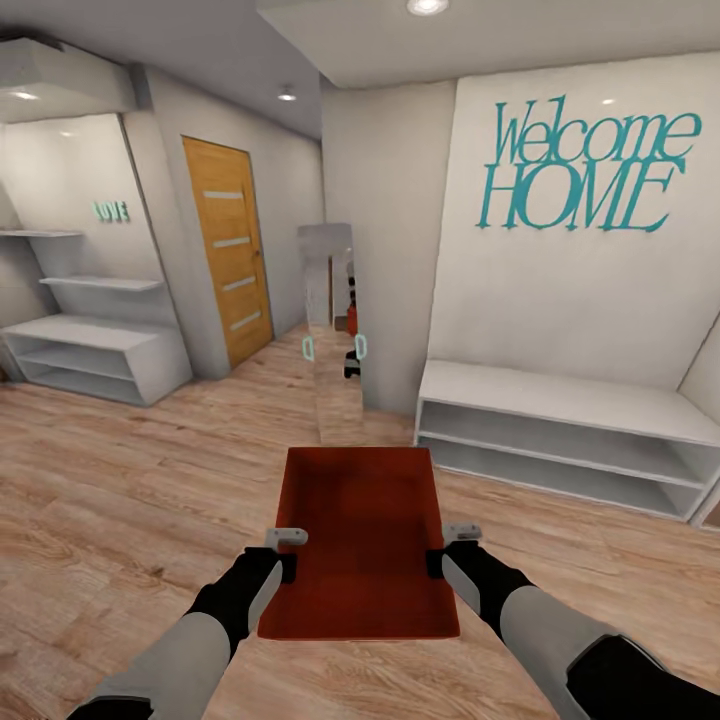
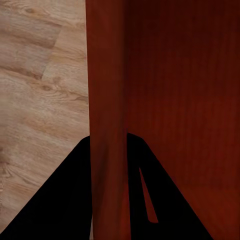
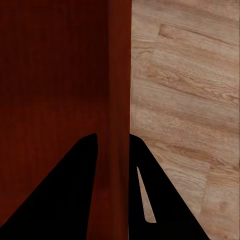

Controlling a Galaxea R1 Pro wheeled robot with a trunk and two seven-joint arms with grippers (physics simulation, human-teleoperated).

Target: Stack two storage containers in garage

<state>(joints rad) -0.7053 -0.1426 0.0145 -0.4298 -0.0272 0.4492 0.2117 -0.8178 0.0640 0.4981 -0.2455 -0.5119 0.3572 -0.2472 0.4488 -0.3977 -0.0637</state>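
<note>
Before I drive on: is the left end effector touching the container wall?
Touching. In the left wrist view the left end effector has a finger on each side of the storage container wall, no gap.

Light wood plank floor [image 1: 120, 500] throughout. White walls; teal "Welcome HOME" lettering [image 1: 590, 165] on right wall. Low white open shelf unit [image 1: 560, 435] beneath it. Honey-wood door [image 1: 228, 250] with frosted strips at left. White shelves [image 1: 95, 340] far left. Tall mirror [image 1: 335, 330] at corner. Recessed ceiling lights [image 1: 427, 6] lit.
</note>
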